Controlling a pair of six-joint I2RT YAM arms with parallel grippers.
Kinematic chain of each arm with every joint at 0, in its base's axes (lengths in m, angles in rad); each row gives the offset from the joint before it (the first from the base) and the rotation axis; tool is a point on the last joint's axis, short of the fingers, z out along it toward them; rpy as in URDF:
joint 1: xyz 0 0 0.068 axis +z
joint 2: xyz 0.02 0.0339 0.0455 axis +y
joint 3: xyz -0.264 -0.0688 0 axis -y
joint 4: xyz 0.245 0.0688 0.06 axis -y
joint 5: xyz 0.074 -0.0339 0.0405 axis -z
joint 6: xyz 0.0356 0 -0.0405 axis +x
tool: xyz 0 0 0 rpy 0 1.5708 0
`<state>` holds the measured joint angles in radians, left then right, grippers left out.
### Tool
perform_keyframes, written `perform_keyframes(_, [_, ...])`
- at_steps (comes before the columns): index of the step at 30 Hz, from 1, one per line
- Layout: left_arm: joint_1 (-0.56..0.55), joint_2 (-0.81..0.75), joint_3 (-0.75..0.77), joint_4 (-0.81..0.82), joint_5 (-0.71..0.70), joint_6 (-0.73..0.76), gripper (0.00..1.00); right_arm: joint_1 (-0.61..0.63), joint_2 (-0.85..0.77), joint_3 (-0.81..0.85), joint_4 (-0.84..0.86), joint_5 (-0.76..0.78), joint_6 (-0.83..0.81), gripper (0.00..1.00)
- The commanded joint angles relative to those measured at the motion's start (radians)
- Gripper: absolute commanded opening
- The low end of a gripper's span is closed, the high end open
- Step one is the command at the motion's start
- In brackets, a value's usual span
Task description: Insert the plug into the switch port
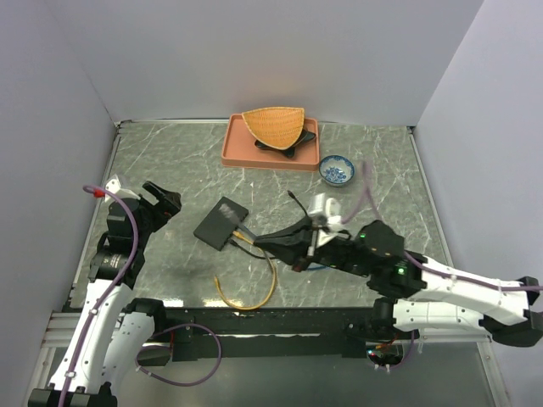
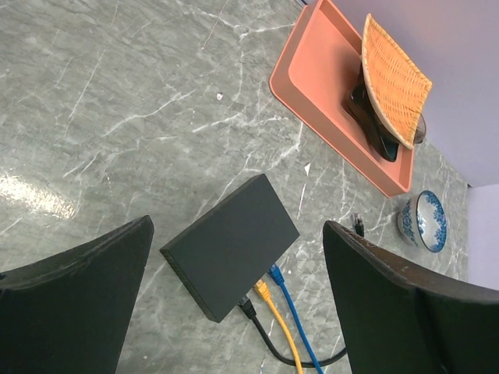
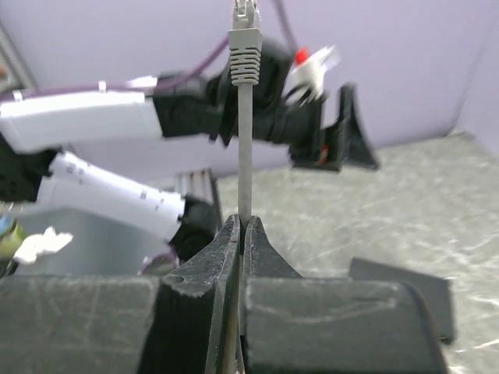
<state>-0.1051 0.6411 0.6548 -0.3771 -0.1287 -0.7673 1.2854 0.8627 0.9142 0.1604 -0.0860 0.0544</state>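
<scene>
Grey marble table (image 1: pixel 170 153), white walls (image 1: pixel 254 51). One switch (image 1: pixel 221 223) lies near the middle with three cables (image 2: pixel 277 323) at its near edge. Right gripper (image 3: pixel 240 234), at the switch's 4 o'clock, pinches one grey cable (image 3: pixel 245 140), plug (image 3: pixel 245 15) poking up. Left gripper (image 1: pixel 161 203) at 9 o'clock gapes wide, empty.

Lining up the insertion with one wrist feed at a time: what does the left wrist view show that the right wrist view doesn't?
Only left wrist: a blue cable, yellow cable and black cable plugged into the switch, the salmon tray holding the wicker basket, and the blue-patterned bowl. Only right wrist: the right gripper shut on the grey cable, its plug pointing up, the left arm behind. Both: the switch and the marble table.
</scene>
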Motion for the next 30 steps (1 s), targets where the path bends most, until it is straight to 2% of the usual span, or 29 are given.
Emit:
perform_keyframes(1, [0.005, 0.003, 0.006, 0.044, 0.014, 0.016, 0.96, 0.006, -0.111, 0.006, -0.031, 0.110, -0.045, 0.00])
perform_keyframes(10, [0.005, 0.014, 0.002, 0.064, 0.023, 0.023, 0.96, 0.008, -0.290, 0.038, -0.185, 0.317, -0.162, 0.00])
perform_keyframes(15, [0.004, 0.028, 0.006, 0.067, 0.029, 0.028, 0.96, 0.006, -0.266, 0.029, -0.289, 0.512, -0.200, 0.00])
perform_keyframes(18, [0.004, 0.031, 0.000, 0.076, 0.034, 0.028, 0.96, 0.005, -0.211, -0.038, -0.297, 0.558, -0.215, 0.00])
perform_keyframes(21, [0.004, 0.031, 0.003, 0.072, 0.035, 0.029, 0.96, 0.005, -0.101, -0.093, -0.314, 0.555, -0.203, 0.00])
perform_keyframes(25, [0.004, 0.026, 0.005, 0.058, 0.020, 0.037, 0.96, -0.001, 0.092, -0.172, -0.308, 0.462, -0.182, 0.00])
perform_keyframes(30, [0.005, 0.011, 0.006, 0.047, 0.006, 0.037, 0.96, -0.008, 0.208, -0.221, -0.335, 0.339, -0.136, 0.00])
